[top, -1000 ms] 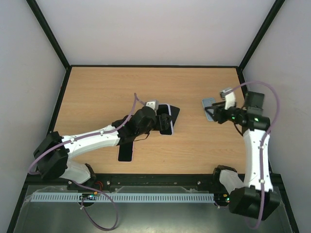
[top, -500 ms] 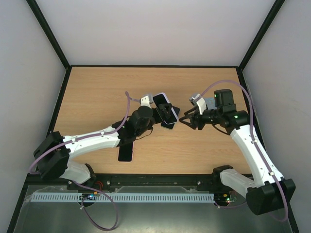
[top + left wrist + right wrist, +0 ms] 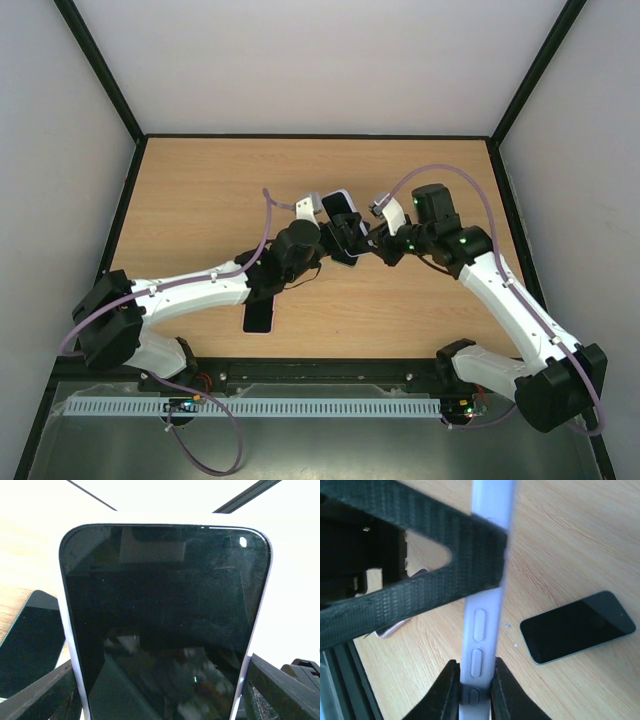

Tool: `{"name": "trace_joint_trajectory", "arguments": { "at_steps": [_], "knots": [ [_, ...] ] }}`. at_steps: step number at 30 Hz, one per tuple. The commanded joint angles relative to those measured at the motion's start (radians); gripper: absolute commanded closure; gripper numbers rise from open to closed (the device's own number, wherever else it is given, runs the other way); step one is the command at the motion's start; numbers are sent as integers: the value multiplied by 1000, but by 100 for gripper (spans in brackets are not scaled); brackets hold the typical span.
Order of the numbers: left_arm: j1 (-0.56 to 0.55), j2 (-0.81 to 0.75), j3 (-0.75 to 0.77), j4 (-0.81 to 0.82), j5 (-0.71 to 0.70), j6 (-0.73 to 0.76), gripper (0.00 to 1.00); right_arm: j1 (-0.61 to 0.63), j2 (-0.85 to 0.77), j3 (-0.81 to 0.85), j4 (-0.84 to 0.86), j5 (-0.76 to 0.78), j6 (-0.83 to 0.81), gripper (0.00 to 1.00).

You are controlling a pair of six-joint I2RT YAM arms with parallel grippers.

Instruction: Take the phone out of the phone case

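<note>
Phone (image 3: 165,620) in lavender case (image 3: 481,615), up off the table (image 3: 200,190) near its middle — left gripper (image 3: 343,236) clamped across the case's sides, right gripper (image 3: 472,680) pinched onto its button edge.

**Your right end effector (image 3: 474,682) pinches the rim of the lavender phone case (image 3: 485,580).**
You see its two fingers (image 3: 445,692) pressed against either side of the case's thin edge, with oval side buttons (image 3: 479,625) just above the grip. The case runs from there up and out of the top of the view. A black ribbed finger (image 3: 410,580) of the other arm crosses in from the left and meets the case higher up. To the right, a dark-screened phone (image 3: 577,626) lies flat on the wooden counter (image 3: 560,535), apart from the case.
</note>
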Motion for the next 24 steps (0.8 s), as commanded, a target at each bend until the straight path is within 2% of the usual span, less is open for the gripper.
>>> {"name": "trace_joint_trajectory", "arguments": {
  "at_steps": [1,3,6,8,12,16,18,24],
  "knots": [
    [-12,-16,45,61,-42,-2,59,23,-7,-17,68,16,54,91],
    [-12,-22,44,49,-54,1,57,23,-24,-27,91,21,72,96],
    [-15,-21,61,23,-59,28,44,23,-41,-34,107,22,100,98],
    [-31,-13,93,-22,-92,73,25,23,-44,-32,109,16,118,98],
    [-42,-28,129,-65,-134,206,3,22,-47,8,95,2,172,98],
    [-40,-138,64,-40,-185,328,0,20,-60,48,83,14,215,98],
    [-26,-211,-6,19,-166,376,0,19,-66,58,71,11,217,98],
    [92,-398,-248,236,154,398,3,15,-89,50,46,-110,235,98]
  ]
}}
